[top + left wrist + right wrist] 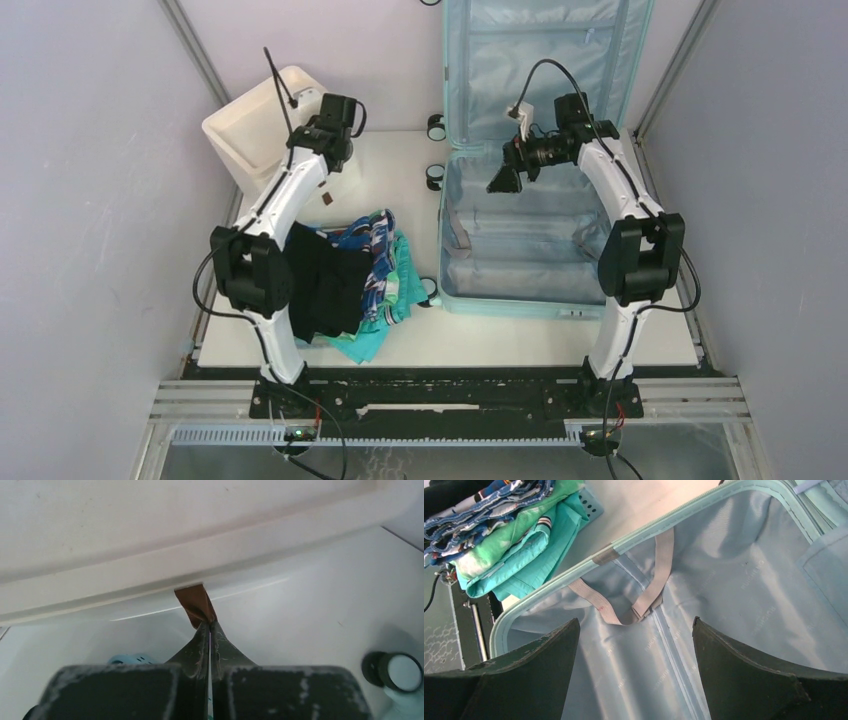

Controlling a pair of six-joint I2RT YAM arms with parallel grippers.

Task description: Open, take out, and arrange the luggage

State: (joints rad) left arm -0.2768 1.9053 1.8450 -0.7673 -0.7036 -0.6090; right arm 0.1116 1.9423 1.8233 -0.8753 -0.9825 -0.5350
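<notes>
Left gripper [210, 626] pinched tight on brown tab [192, 600] of white drawer unit [150, 540], right gripper [635, 621] spread wide, empty, above open suitcase [510, 306], clothes pile [350, 278] beside it

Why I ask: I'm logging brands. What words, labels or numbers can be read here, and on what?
Faint repeated print on the luggage lining: too blurred to read.
Clothes pile, drawer unit, brown handle in the left pincer: no text visible.
</notes>
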